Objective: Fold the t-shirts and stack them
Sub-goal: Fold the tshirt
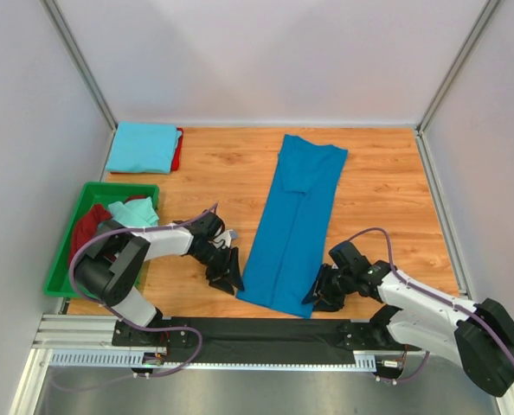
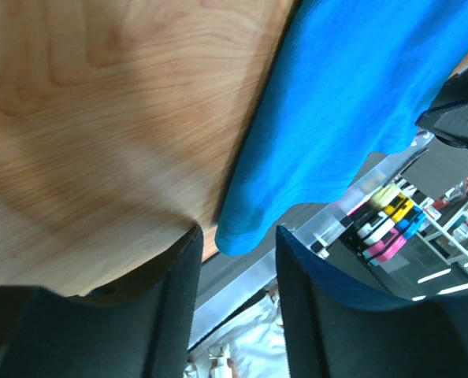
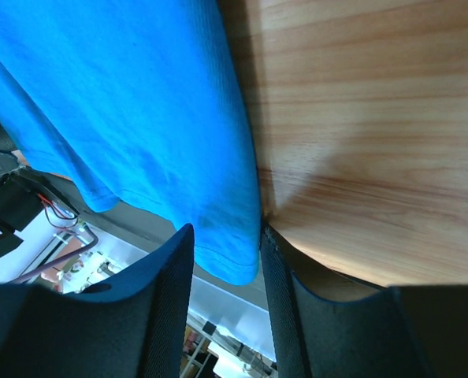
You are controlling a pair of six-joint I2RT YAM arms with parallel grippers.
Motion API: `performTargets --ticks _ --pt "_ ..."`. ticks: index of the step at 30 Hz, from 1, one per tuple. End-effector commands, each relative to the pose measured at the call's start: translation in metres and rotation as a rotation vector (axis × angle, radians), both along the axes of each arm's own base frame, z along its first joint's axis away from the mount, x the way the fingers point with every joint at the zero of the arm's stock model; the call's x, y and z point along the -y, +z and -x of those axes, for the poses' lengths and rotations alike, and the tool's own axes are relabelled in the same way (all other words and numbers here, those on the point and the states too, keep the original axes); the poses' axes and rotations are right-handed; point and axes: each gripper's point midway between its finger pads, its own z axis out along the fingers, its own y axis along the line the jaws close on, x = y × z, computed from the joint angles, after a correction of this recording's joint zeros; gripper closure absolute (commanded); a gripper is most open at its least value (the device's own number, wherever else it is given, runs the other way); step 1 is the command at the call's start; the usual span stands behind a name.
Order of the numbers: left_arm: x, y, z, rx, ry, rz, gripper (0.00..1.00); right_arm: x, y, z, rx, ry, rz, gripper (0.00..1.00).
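A royal blue t-shirt [image 1: 296, 216] lies folded into a long strip down the middle of the wooden table; its near hem hangs slightly over the front edge. My left gripper [image 1: 229, 281] is open at the shirt's near left corner. In the left wrist view the corner [image 2: 242, 232] sits between the open gripper's [image 2: 235, 236] tips. My right gripper [image 1: 316, 298] is open at the near right corner. In the right wrist view the hem [image 3: 222, 252] lies between the gripper's [image 3: 224, 232] tips and touches one finger [image 3: 277, 268].
A folded sky blue shirt [image 1: 143, 145] lies on a red one [image 1: 179, 149] at the back left corner. A green tray [image 1: 62, 259] at the left holds a maroon shirt [image 1: 88, 226] and a pale aqua shirt [image 1: 136, 210]. White walls enclose the table.
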Motion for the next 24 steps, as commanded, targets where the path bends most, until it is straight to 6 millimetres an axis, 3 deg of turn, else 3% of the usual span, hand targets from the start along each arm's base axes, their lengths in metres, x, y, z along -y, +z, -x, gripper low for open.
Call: performTargets --ticks 1,9,14,17,20,24 --pt "-0.012 -0.022 0.002 0.029 -0.004 -0.082 0.51 0.002 -0.008 0.001 0.006 -0.031 0.011 0.59" --pt "-0.013 -0.028 0.005 0.017 -0.002 -0.082 0.69 0.004 -0.017 0.004 -0.005 -0.039 0.018 0.71" --pt "-0.010 -0.026 0.004 0.012 -0.006 -0.067 1.00 0.004 -0.020 0.008 -0.019 -0.033 0.016 0.86" --pt "-0.005 -0.018 0.007 0.015 -0.002 -0.052 1.00 0.008 -0.019 0.011 -0.021 -0.031 0.025 1.00" --pt "0.002 -0.005 0.012 0.034 -0.020 -0.028 1.00 0.009 -0.013 0.012 -0.005 -0.034 0.017 1.00" --pt "0.006 0.023 -0.001 0.110 -0.037 -0.037 1.00 0.019 0.001 0.005 0.050 -0.066 0.060 1.00"
